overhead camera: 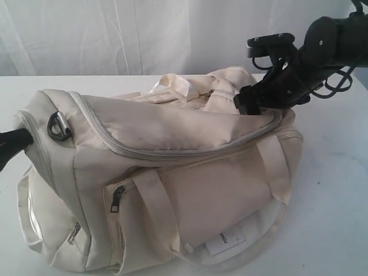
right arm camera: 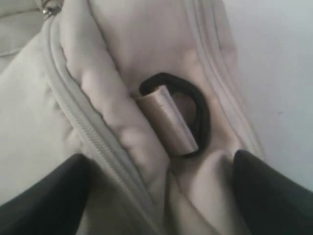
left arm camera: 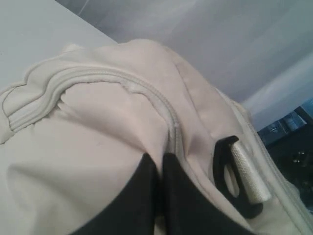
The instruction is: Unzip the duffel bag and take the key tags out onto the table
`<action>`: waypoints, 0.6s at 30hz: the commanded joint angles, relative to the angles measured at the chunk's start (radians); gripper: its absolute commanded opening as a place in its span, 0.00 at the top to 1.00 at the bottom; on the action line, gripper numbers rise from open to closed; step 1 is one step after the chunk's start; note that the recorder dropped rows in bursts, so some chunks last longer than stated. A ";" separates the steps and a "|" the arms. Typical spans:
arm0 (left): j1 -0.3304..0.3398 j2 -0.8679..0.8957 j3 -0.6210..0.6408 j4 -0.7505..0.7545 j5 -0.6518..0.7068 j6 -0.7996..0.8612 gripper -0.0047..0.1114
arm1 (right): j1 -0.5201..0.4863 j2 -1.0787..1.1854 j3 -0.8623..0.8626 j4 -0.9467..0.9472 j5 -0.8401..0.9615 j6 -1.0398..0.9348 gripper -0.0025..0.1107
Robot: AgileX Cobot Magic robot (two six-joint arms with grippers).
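The cream duffel bag [overhead camera: 201,190] lies on the white table [overhead camera: 336,195], and its main zipper [overhead camera: 172,152] looks closed. No key tags show in any view. My left gripper [left arm camera: 160,165] is shut, pinching a fold of bag fabric beside the zipper seam [left arm camera: 172,129], next to a black D-ring [left arm camera: 234,182]. In the exterior view only a black part of that arm [overhead camera: 10,145] shows behind the bag's left end. My right gripper [right arm camera: 161,196] is open, its fingers spread against the bag's right end, either side of another D-ring [right arm camera: 198,112]. It sits at the bag's top right [overhead camera: 248,102].
A white curtain [overhead camera: 115,34] hangs behind the table. The bag's satin handles [overhead camera: 172,86] lie at its front and back. Side pockets with metal pulls [overhead camera: 117,198] face the camera, and a white label [overhead camera: 227,244] sits at the lower edge. Bare tabletop lies right of the bag.
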 commanded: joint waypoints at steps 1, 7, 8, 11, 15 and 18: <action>-0.002 -0.007 -0.002 0.033 -0.056 0.006 0.96 | -0.004 0.026 0.003 -0.020 0.102 0.000 0.53; -0.002 -0.007 -0.002 -0.028 -0.052 0.006 0.96 | -0.004 0.026 0.003 -0.093 0.279 0.000 0.98; -0.002 -0.007 -0.002 -0.042 -0.052 0.006 0.96 | -0.004 0.026 0.003 -0.105 0.315 0.000 0.98; -0.002 -0.007 -0.002 -0.099 -0.051 0.023 0.96 | -0.004 0.026 0.003 -0.124 0.431 0.000 0.98; -0.002 -0.007 -0.002 -0.165 -0.044 0.090 0.96 | -0.004 0.001 0.003 -0.131 0.553 -0.036 0.98; -0.002 -0.007 -0.004 -0.181 -0.015 0.117 0.96 | -0.004 -0.053 0.003 -0.114 0.612 -0.058 0.98</action>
